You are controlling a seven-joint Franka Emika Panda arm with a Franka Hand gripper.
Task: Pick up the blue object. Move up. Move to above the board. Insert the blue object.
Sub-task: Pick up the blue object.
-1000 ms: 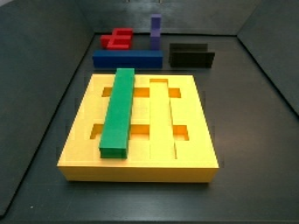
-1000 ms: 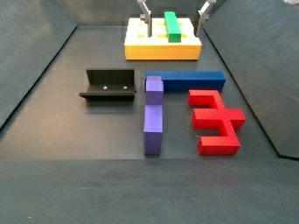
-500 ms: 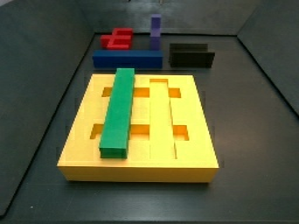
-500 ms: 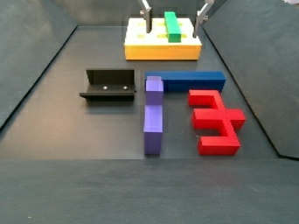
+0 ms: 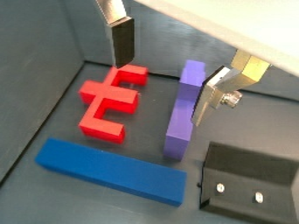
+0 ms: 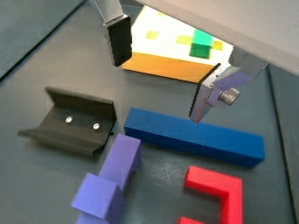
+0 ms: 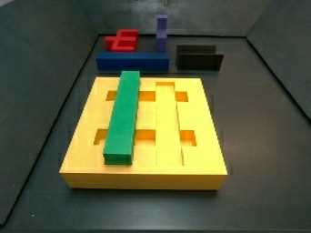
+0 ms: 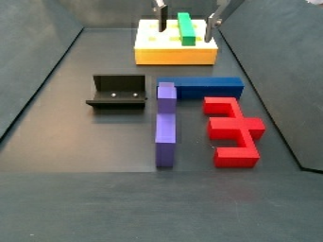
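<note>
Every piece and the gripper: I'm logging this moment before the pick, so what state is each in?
gripper: open, empty, above the floor.
blue object: flat on the floor, untouched.
board: on the floor, grooves partly free.
green bar: lying in the board.
purple piece: on the floor.
red piece: flat on the floor.
fixture: standing, empty.

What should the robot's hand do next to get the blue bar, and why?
Probably keep turning to set the fingers across the bar, then lower. The hand is open and empty, above the floor, and the blue bar lies flat and untouched between the board and the red piece, so the fingers need to straddle it before closing.
</note>
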